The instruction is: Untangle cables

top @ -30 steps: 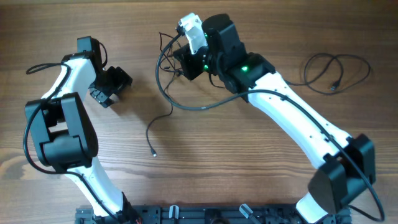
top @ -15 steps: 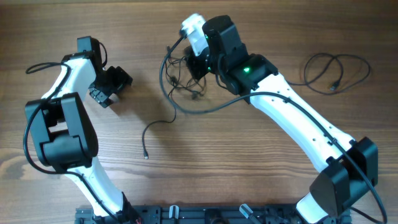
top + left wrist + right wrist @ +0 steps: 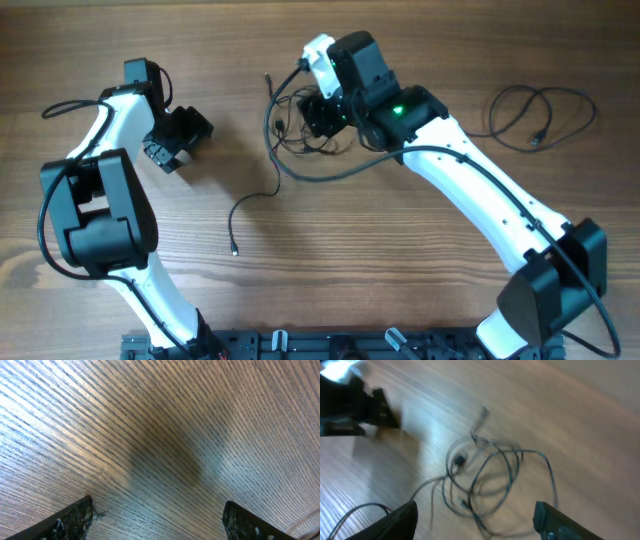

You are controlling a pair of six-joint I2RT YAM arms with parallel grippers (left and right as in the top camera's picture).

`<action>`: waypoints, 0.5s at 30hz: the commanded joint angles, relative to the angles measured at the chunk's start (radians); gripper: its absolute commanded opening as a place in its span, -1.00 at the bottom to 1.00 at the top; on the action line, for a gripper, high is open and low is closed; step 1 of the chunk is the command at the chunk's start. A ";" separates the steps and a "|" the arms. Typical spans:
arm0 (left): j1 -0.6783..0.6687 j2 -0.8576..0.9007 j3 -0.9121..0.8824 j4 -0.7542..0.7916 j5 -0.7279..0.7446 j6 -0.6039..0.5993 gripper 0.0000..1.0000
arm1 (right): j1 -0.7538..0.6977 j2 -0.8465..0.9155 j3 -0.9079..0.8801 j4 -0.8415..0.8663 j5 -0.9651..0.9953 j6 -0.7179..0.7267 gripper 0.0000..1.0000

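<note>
Cables (image 3: pixel 459 461) lie tangled on the tabletop (image 3: pixel 580 420) just beneath the right pincer (image 3: pixel 475 510), jaws spread, holding nothing; left pincer (image 3: pixel 157 506), likewise parted and empty, hangs well apart

Matt wood-grain table (image 3: pixel 350 265); smooth black cables (image 3: pixel 297 143).

The overhead view is filled by a light brown wooden table (image 3: pixel 350 260), its fine grain laid lengthwise from side to side. The surface is lit unevenly. A soft dark shadow (image 3: pixel 165 460) is cast on the wood in the left wrist view, and a pale sheen (image 3: pixel 435 425) is seen in the right wrist view.
</note>
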 commanded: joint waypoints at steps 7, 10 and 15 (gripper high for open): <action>0.003 -0.002 0.000 0.003 -0.014 0.015 0.73 | -0.196 0.232 0.012 -0.135 -0.375 0.336 0.52; 0.003 -0.002 0.000 0.003 -0.014 0.016 0.73 | -0.216 0.286 0.012 -0.147 -0.417 0.367 0.39; 0.003 -0.002 0.000 0.010 -0.014 0.016 0.73 | -0.201 0.362 0.012 -0.098 -0.629 0.359 0.26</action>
